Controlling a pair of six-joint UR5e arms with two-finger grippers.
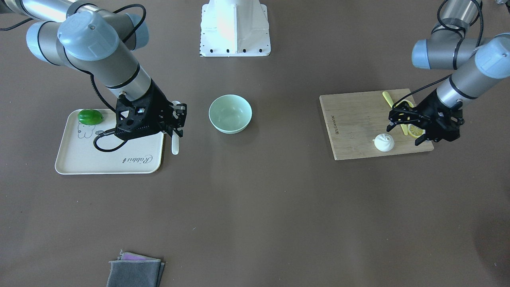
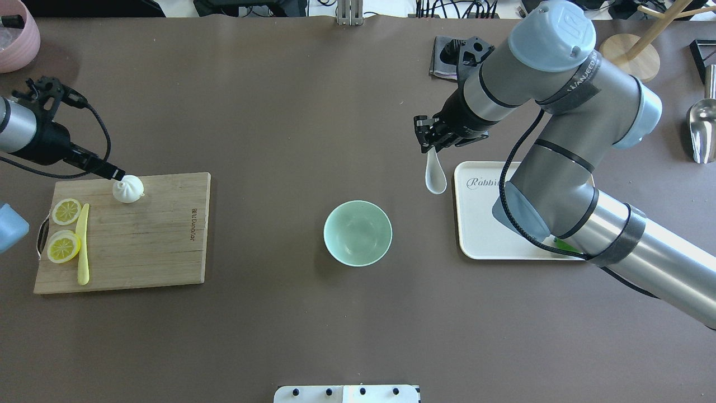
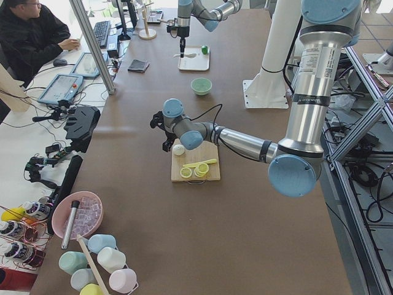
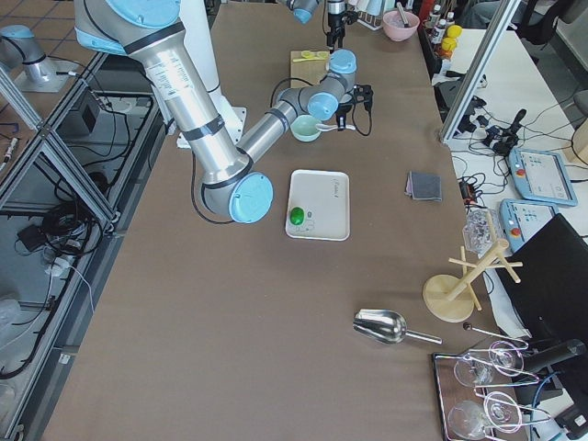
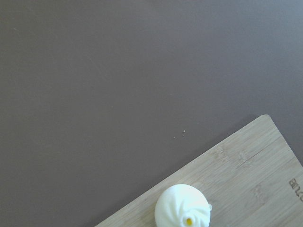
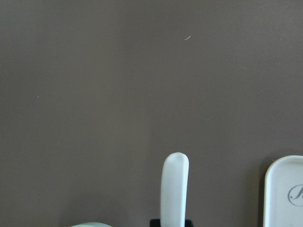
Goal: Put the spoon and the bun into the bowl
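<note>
The mint-green bowl stands empty in the middle of the table, also in the overhead view. My right gripper is shut on the white spoon between the bowl and the tray. The spoon's handle sticks out ahead in the right wrist view. The white pleated bun sits near the middle of a long edge of the wooden cutting board. My left gripper is open and empty, close beside the bun.
Two lemon slices and a pale-yellow knife lie on the board. A cream tray holds a green fruit. A grey cloth, a pink tub, a metal scoop and a wooden stand sit at the far edges.
</note>
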